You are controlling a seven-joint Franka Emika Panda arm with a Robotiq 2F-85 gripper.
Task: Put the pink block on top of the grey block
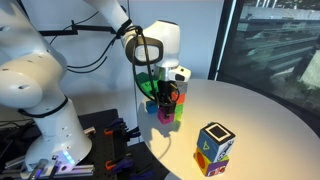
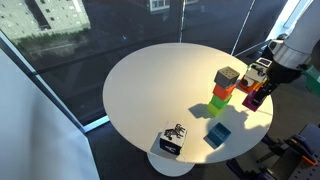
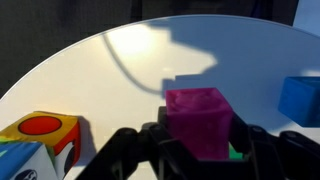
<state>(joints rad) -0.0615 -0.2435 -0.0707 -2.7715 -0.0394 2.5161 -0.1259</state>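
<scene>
Well, the round white table [image 2: 140, 90] fills most of what I see, with the white robot arm [image 1: 40, 80] reaching in over its edge. Two large multicoloured patterned cubes [image 2: 172, 142], one on the other, stand on the table near the rim, well apart from everything else.

Nearer the arm is a stack of four cubes. A grey block [image 2: 228, 76] is on top, an orange block [image 2: 222, 90] sits under it and a green block [image 2: 218, 104] is at the bottom. A small blue block [image 2: 217, 135] lies on the table near the foot of the stack.

The jaws are pinching the small magenta-pink block [image 3: 200, 122] from both sides. In an exterior view it hangs just beside the stack, lower than the grey block. It is clear of the table.
</scene>
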